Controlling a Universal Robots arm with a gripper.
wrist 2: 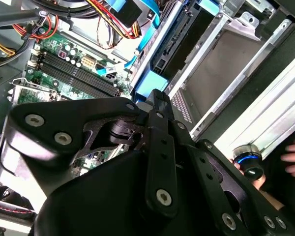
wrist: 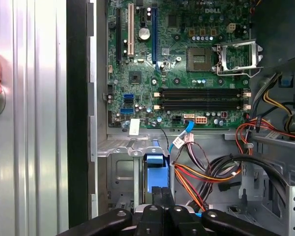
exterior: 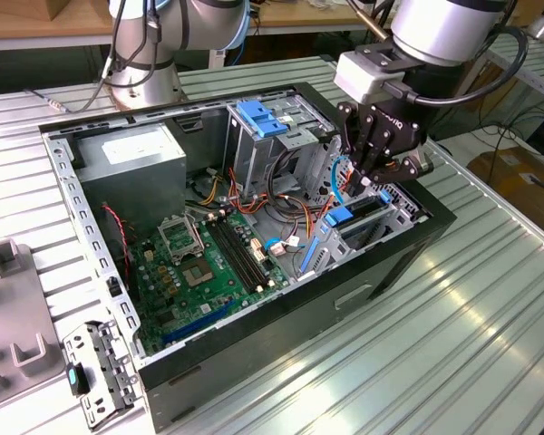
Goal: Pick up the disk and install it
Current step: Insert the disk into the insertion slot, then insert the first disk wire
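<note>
The ribbed tabletop (exterior: 453, 344) carries the open computer case (exterior: 281, 335), with the gripper (exterior: 361, 181) hanging over the drive bay at the exterior view's right. Its jaws look pressed together, tips just at the disk (exterior: 343, 217); I can't tell whether they touch it. The disk sits on edge in that bay, mostly hidden by cage walls. Its blue end faces the motherboard (exterior: 208, 263), and its long axis runs away from the board.

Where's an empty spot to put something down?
The ribbed table is bare on the exterior view's right of the black computer case, out to its edge. Inside the case it is crowded: cables, green board, gripper. On the exterior view's left, a grey tray and metal bracket take the room.
</note>
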